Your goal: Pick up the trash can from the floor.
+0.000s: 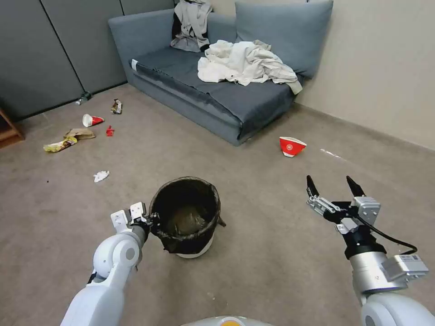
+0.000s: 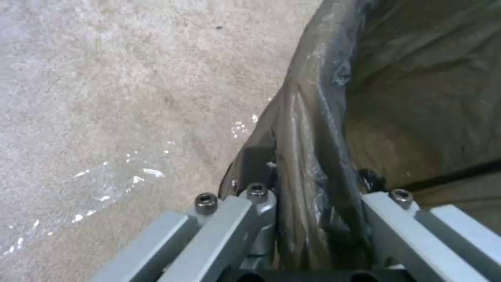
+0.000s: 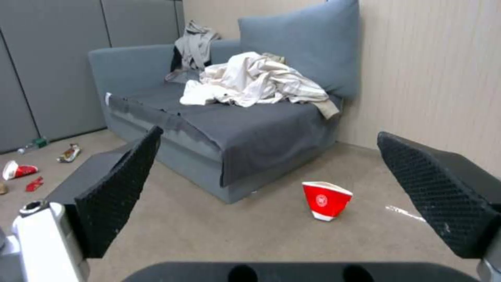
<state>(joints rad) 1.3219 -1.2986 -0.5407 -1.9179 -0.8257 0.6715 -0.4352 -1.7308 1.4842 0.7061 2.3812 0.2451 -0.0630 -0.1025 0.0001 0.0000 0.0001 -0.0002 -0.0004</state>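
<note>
1. Head view: the trash can (image 1: pixel 186 217) stands upright on the floor (image 1: pixel 272 253), well in front of the sofa (image 1: pixel 213 86), its dark liner folded over the rim. The left gripper (image 1: pixel 147 222) is at the can's near-left rim. I judge the rim was chosen because it is the only thin edge that fingers can straddle on a round bin. The can's white base appears to rest on the carpet, so I judge it not yet lifted. The right gripper (image 1: pixel 335 186) hangs well to the right of the can, fingers spread wide and holding nothing. It looks idle.

2. Left wrist view: this shows what the head view hides. The liner-wrapped rim (image 2: pixel 313 156) runs between the left gripper's two grey finger links, one on the carpet side of the can wall and one on the inside. The fingers are closed down narrow on the rim, pinching plastic and wall together. Clear tape glints on the carpet beside the can.

3. Right wrist view: its black textured pads (image 3: pixel 120 188) stand wide apart, framing the sofa and a red-and-white paper bowl (image 3: pixel 325 200) tipped on the carpet just in front of the sofa's corner. The can is outside this frame.
</note>
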